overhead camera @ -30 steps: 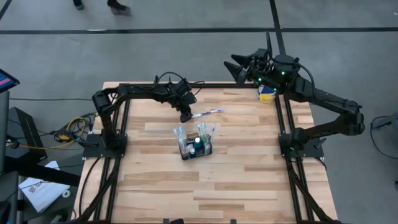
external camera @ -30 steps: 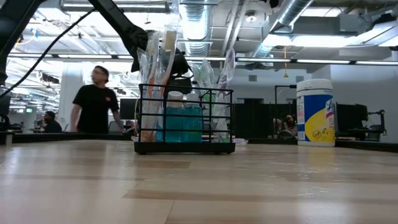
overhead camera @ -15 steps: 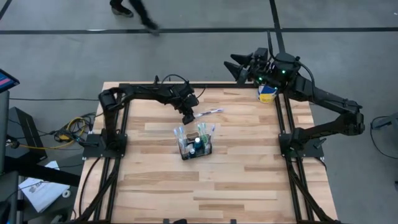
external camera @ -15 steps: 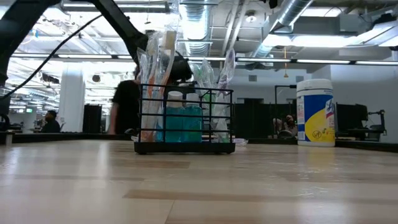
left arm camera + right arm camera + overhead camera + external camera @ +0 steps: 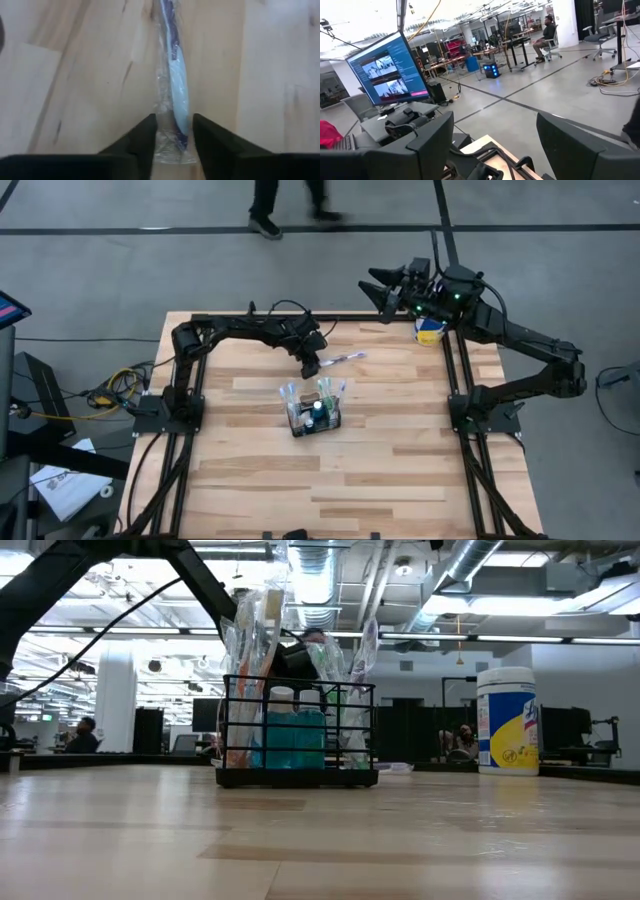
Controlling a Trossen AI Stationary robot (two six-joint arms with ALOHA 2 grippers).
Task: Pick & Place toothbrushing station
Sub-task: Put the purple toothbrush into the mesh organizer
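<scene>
**Left arm down over a wrapped toothbrush**

The left gripper [image 5: 311, 366] reaches across the pale wooden surface [image 5: 400, 470], jaws apart, straddling the end of a clear-wrapped blue toothbrush [image 5: 176, 92] — it has slid nearer since a second ago. The black wire-mesh organiser basket [image 5: 314, 417] stands mid-surface, just beside it. The right gripper [image 5: 378, 288] hangs beyond the far edge — jaws wide apart, unmoved.

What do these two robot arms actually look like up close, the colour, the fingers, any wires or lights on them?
Both arms are dark, nearly black, built of jointed tube-like segments on black frame posts. The left gripper ends in two flat, wedge-shaped black fingers. A thin black cable loops over the left arm. The right gripper has pointed black fingers, with small green lights glowing on its wrist.
</scene>
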